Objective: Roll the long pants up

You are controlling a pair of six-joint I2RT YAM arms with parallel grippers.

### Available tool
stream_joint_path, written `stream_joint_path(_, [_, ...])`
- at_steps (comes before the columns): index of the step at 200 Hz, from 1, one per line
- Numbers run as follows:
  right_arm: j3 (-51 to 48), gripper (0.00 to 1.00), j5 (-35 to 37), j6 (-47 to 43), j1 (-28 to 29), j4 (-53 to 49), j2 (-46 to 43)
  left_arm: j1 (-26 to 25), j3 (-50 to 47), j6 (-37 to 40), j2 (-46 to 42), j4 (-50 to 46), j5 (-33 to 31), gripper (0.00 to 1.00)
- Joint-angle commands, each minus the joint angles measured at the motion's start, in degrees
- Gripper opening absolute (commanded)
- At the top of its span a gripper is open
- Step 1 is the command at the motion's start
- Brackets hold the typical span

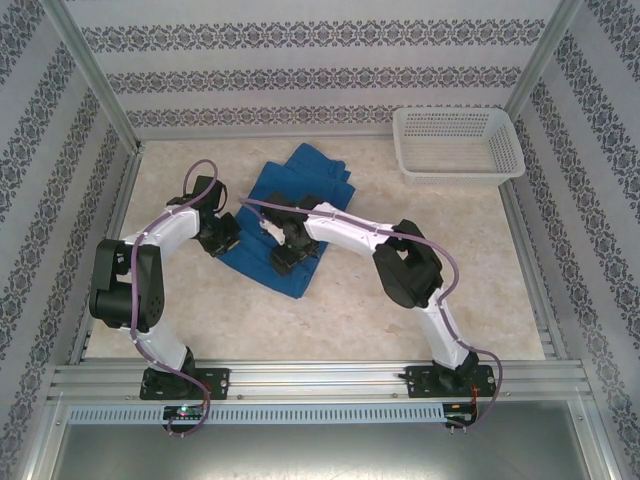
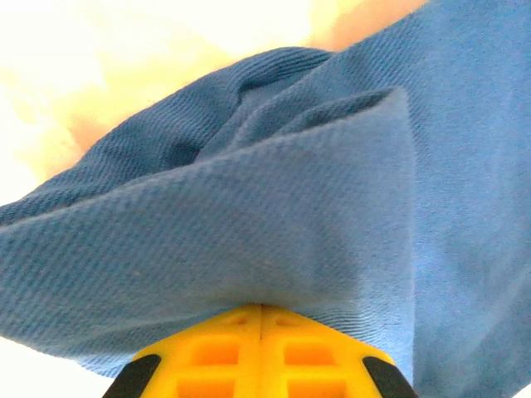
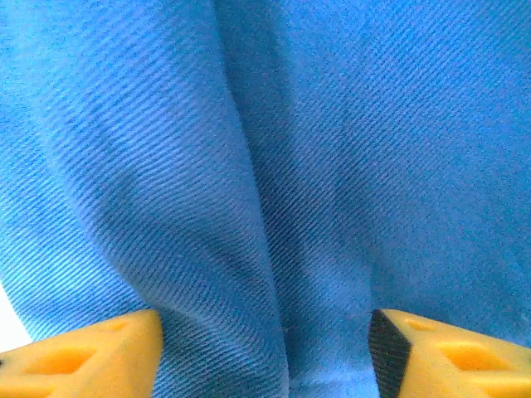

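The pants [image 1: 300, 185] are found folded on the table [image 1: 450, 300], left of centre, with the long axis running from the far side toward the arms. The left gripper [image 2: 261, 332] is closed, a fold apparently pinched at the left edge. The right gripper [image 3: 265, 356] is held open directly over the near end.

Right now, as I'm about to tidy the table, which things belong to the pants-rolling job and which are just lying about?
In the job:
long pants, blue, rumpled mid-table
left claw, shut on a fold of them
right claw, open over the cloth

Lying about:
white mesh basket, far right corner, apart from the pants
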Motion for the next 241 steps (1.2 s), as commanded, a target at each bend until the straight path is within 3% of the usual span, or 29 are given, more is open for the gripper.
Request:
stream_joint_path(1, [-0.1, 0.74, 8.7, -1.1, 6.8, 0.2, -6.1, 0.1, 1.6, -0.8, 1.3, 2.2, 2.9, 0.0])
stream_joint_path(33, [5.0, 0.74, 19.5, -2.5, 14.6, -2.2, -2.7, 0.0, 1.3, -2.1, 2.4, 3.7, 4.4, 0.0])
stream_joint_path(74, [12.6, 0.75, 24.9, -3.6, 19.9, -5.3, 5.2, 0.1, 2.1, -1.4, 2.7, 2.8, 3.7, 0.0])
stream_joint_path(134, [12.2, 0.78, 37.8, -9.4, 19.9, -3.8, 10.1, 0.1, 3.4, -1.7, 4.0, 3.3, 4.9, 0.0])
stream_joint_path(206, [13.3, 0.76, 41.9, -13.1, 17.6, -1.3, 14.3, 0.4, 3.9, -1.2, 3.9, 2.6, 4.9, 0.0])
stream_joint_path(228, [12.7, 0.71, 41.5, -14.3, 17.0, 0.0, 15.1, 0.5, 4.0, -1.1, 3.9, 2.6, 4.9, 0.0])
stream_joint_path(241, [12.5, 0.58, 40.2, -14.4, 16.5, 0.3, 15.2, 0.6, 3.9, -1.0, 3.9, 2.6, 4.9, 0.0])
